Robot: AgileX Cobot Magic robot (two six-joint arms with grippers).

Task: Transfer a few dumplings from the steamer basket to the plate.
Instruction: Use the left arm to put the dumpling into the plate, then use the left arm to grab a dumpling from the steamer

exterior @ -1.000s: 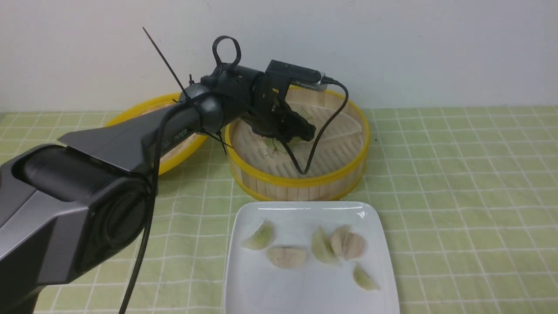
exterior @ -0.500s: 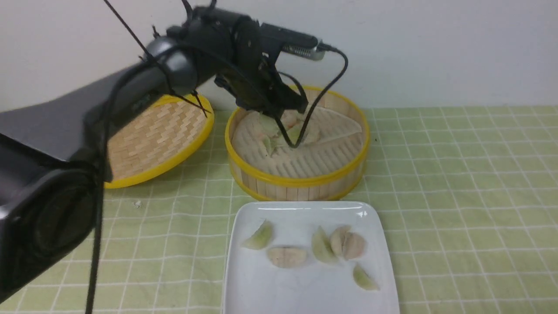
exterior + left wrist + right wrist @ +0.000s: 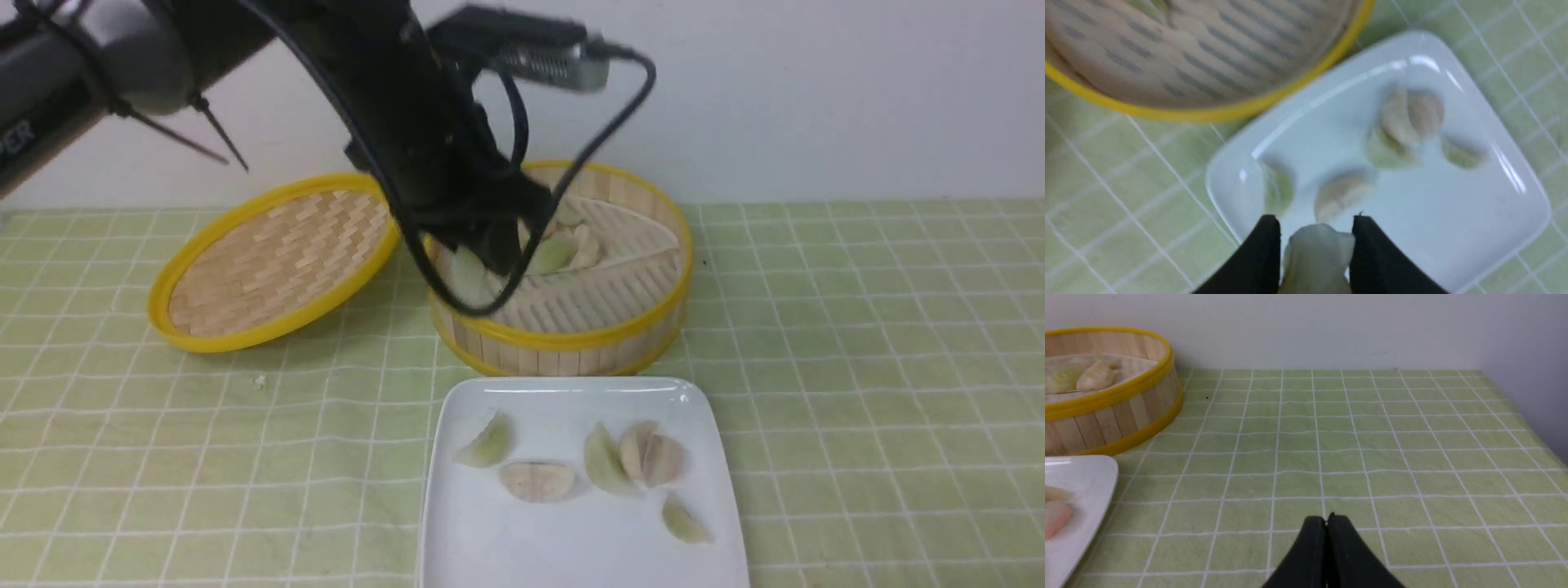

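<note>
Over the green-checked counter (image 3: 857, 327) the left tool (image 3: 1316, 222) pinched a pale green dumpling (image 3: 1316, 257) clear of the steamer basket (image 3: 571, 339), the plate (image 3: 571, 539) lying beyond its tips, and so soft a morsel could slip free short of it.

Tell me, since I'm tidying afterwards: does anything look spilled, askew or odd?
A whitish crumb lies on the tablecloth left of the plate, and the liner in the steamer basket sits off to one side, leaving slats bare.
</note>
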